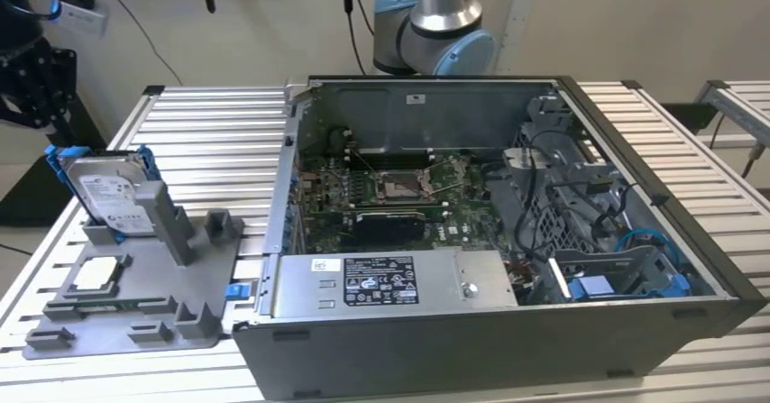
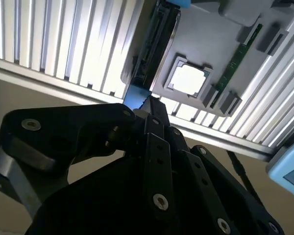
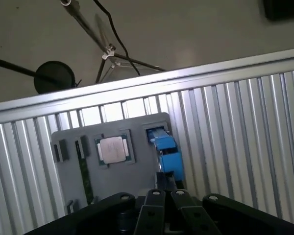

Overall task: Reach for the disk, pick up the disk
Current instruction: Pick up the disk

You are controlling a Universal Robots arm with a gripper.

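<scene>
1. The pincer (image 3: 165, 182) is hovering over the tabletop's (image 3: 235, 137) edge — whether it is open or closed I cannot tell.
2. The disk (image 3: 167, 152) is standing on edge in a grey holder (image 3: 132, 181) just ahead of the pincer's tip, seemingly apart from it.
3. A square silver chip (image 3: 112, 149) is lying flat in the same holder, beside the disk — off to one side of the pincer.

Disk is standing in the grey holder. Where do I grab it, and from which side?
Probably the upper edge of the disk, coming straight down from above. It stands on edge in the grey holder, so its lower part sits in a slot while the top is free. Close across the two flat faces, between the blue frame rails.
</scene>
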